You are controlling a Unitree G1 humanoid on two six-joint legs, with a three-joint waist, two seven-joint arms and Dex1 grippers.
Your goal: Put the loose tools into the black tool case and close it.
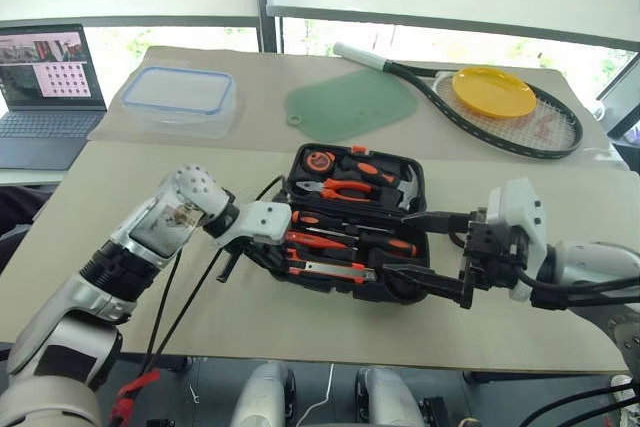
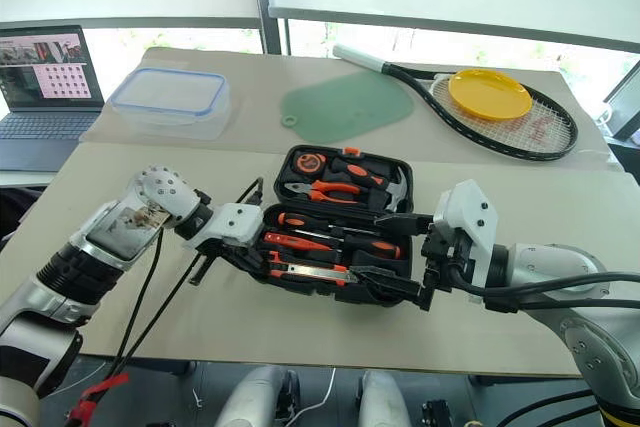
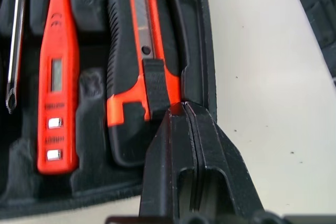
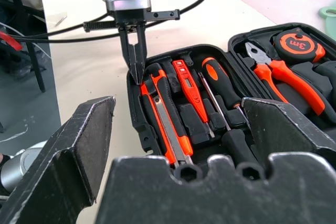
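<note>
The black tool case [image 1: 297,160] lies open in the middle of the table, its slots filled. In the near half lie the orange-and-black utility knife [image 3: 142,51], the all-orange tester screwdriver [image 3: 55,77] and a screwdriver with an orange-black handle [image 4: 218,80]. My left gripper [image 4: 137,77] is shut with nothing between its fingers. Its tips point down onto the knife's end at the case's near left corner. My right gripper [image 1: 400,245] stands open just above the case's right side and holds nothing.
Orange-handled pliers [image 4: 283,74], a tape measure [image 4: 296,43] and a hammer [image 1: 405,187] sit in the far half. Behind the case are a clear blue-rimmed box [image 1: 180,97], a green mat [image 1: 350,102], a racket [image 1: 520,127] with a yellow plate [image 1: 493,92], and a laptop [image 1: 45,87] at far left.
</note>
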